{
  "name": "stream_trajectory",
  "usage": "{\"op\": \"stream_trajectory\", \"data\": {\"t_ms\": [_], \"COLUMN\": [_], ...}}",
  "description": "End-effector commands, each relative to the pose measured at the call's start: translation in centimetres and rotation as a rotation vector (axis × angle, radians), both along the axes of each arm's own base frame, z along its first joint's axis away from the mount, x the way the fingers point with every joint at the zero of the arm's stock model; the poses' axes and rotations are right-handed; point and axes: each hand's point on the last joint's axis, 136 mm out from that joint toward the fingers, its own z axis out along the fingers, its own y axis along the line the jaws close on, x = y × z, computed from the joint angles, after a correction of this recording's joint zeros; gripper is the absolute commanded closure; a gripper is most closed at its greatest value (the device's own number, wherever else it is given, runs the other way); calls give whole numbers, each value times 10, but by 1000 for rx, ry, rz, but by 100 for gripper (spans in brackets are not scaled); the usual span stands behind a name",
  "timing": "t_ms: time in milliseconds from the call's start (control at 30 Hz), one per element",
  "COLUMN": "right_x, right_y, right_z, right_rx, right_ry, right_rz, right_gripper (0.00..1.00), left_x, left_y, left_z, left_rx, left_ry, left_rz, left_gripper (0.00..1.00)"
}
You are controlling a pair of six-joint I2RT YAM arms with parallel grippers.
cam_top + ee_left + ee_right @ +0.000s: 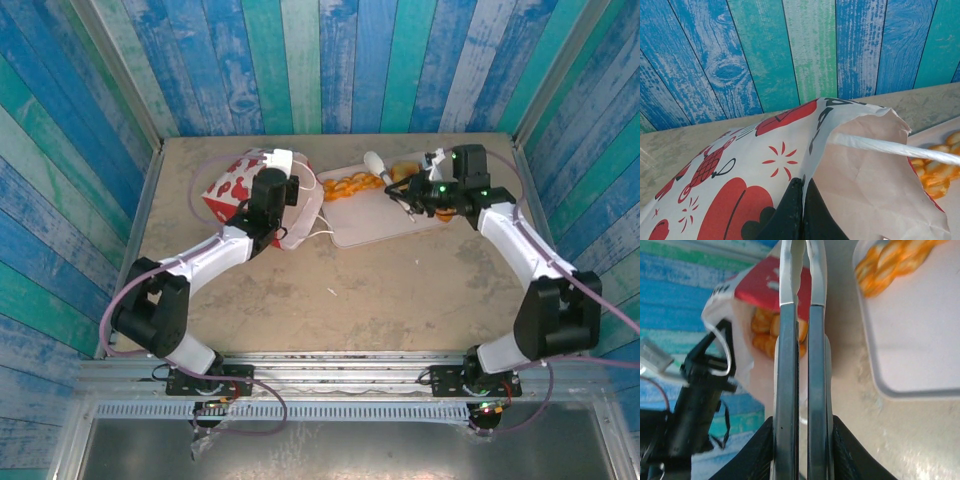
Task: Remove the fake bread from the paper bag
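Note:
The paper bag [232, 188] lies on its side at the back left, red and white, with its mouth facing right. My left gripper [803, 183] is shut on the bag's upper rim, and the brownish inside of the paper bag [867, 175] shows past the fingers. In the right wrist view, fake bread [763, 331] sits inside the mouth of the paper bag [765, 287]. A braided fake bread [349, 186] lies on the white tray [375, 228]. My right gripper [803, 427] is shut on metal tongs [801, 340], whose nearly closed arms point at the bag mouth.
The tray [920, 345] lies just right of the bag, and the braided bread [890, 265] rests at its far end. Blue and green plank walls stand close behind and at both sides. Bare tabletop [400, 290] spreads in front of the tray.

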Motion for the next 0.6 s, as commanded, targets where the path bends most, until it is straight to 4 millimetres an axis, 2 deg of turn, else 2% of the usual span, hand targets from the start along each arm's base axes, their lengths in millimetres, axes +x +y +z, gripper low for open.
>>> {"op": "stream_trajectory", "data": {"t_ms": [0, 133, 267, 400, 567], "right_x": [-40, -73, -98, -106, -101], "right_y": [14, 37, 60, 89, 127], "right_z": [10, 17, 9, -6, -15], "right_rx": [1, -28, -50, -53, -42], "right_ry": [6, -4, 17, 58, 72], "right_rz": [86, 147, 196, 277, 359], "right_gripper": [71, 70, 69, 69, 69], "left_x": [-8, -10, -10, -14, -22], "left_y": [3, 0, -5, -9, -17], "left_z": [28, 30, 30, 31, 33], "left_rx": [3, 11, 36, 47, 37], "left_ry": [-52, -58, -56, -55, -60], "left_rz": [-23, -45, -82, -116, -182], "left_gripper": [100, 100, 100, 100, 100]}}
